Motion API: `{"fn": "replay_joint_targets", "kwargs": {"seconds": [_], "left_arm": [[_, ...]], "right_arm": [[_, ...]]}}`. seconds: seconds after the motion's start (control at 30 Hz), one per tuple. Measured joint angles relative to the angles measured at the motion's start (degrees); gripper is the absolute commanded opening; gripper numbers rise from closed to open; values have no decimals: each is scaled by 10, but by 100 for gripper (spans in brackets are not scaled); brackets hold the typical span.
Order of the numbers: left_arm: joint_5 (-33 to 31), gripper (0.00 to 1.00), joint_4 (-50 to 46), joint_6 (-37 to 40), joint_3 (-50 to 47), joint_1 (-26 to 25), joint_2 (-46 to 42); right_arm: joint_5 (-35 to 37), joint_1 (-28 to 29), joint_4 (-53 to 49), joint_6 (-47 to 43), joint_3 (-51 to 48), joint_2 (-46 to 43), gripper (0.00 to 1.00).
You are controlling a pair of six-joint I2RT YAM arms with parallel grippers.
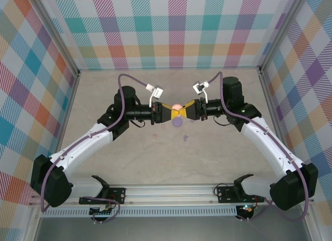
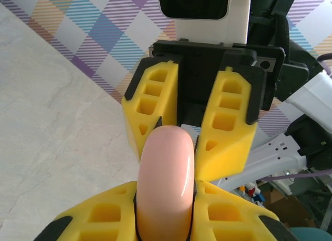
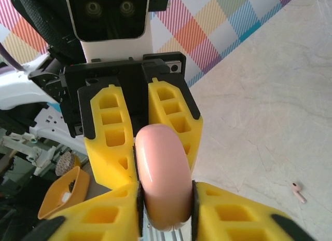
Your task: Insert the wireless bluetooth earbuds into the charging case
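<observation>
A pale pink, closed charging case (image 1: 177, 109) hangs above the middle of the table, held from both sides. My left gripper (image 2: 165, 210) is shut on its near end (image 2: 166, 173), pads pressed to both flat faces. My right gripper (image 3: 165, 210) comes from the opposite side, and its pads also sit against the case (image 3: 162, 168). In the top view the two grippers meet tip to tip, the left (image 1: 168, 112) and the right (image 1: 187, 110). One pale pink earbud (image 3: 297, 192) lies on the table below. Another tiny bud (image 1: 185, 139) lies nearer the arms.
A round purple case (image 1: 177, 122) lies on the table just under the grippers. The marble-look table (image 1: 218, 147) is walled by checked panels at the back and on both sides. A metal rail (image 1: 171, 191) runs along the near edge between the arm bases.
</observation>
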Motion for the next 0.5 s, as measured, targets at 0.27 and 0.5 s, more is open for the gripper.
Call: {"fn": "replay_joint_targets", "kwargs": {"seconds": [0.27,0.5], "left_arm": [[-60,15,-40,118,-7,-3,-12],[-64,13,-35,247,-23,-3,-39]], "right_arm": [[88,2,-69,-36,26,-24,62],[130,20,-127,-59,58,-31,66]]}}
